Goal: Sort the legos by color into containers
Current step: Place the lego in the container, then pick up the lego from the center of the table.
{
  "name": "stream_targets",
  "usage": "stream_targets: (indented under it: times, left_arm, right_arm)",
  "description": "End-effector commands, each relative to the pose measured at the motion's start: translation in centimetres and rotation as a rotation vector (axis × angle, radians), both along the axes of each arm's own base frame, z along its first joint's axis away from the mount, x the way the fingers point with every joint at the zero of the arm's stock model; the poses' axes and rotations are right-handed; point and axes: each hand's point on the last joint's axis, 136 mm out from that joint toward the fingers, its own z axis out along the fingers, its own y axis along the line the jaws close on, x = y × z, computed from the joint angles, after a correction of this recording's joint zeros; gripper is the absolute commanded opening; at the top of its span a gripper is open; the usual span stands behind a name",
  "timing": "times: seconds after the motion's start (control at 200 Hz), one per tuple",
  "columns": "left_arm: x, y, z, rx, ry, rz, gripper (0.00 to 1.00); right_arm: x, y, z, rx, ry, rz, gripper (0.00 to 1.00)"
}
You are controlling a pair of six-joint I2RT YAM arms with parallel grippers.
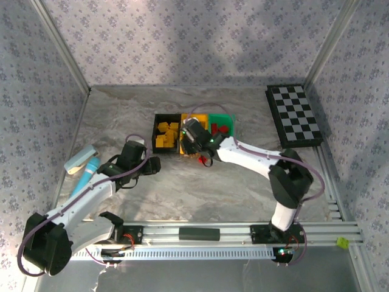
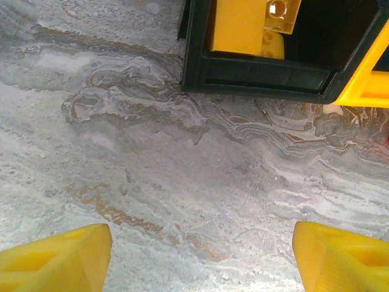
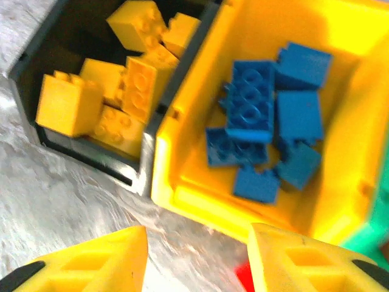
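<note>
Where blue legos (image 3: 267,140) lie, yellow bin (image 3: 182,193)

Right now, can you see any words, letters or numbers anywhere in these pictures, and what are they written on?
No words, numbers or labels can be read anywhere.
Studs of the yellow bricks and blue bricks: any marks are too blurred to read.
On the chequered board: only black and white squares, no writing.
On the small yellow-green tag at the near right edge: too small to read.

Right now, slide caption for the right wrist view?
Yellow legos in the black bin, blue legos in the adjoining yellow bin.
</note>
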Motion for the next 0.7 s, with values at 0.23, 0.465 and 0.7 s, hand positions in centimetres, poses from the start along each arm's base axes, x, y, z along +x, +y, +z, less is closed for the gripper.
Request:
stream_targets:
  times: [0.23,0.465,0.7]
  left_arm:
    - [1.3,-1.9,0.8,-0.080,-0.050,-0.046,0.78]
    - [0.4,-1.3,0.9,-0.083,-0.071,-0.046,0.78]
    - [-0.3,-0.8,0.5,-0.078,-0.074,-0.044,0.78]
  right_arm:
    - [-2.2,-4.9,-5.3,-0.076,0.037,-0.209,0.50]
    - [-1.7,-5.2,-7.8,-0.094,0.067,-0.315,0.56]
    - [-1.4,-5.0,-9.2,-0.052,0.076,-0.403,0.57]
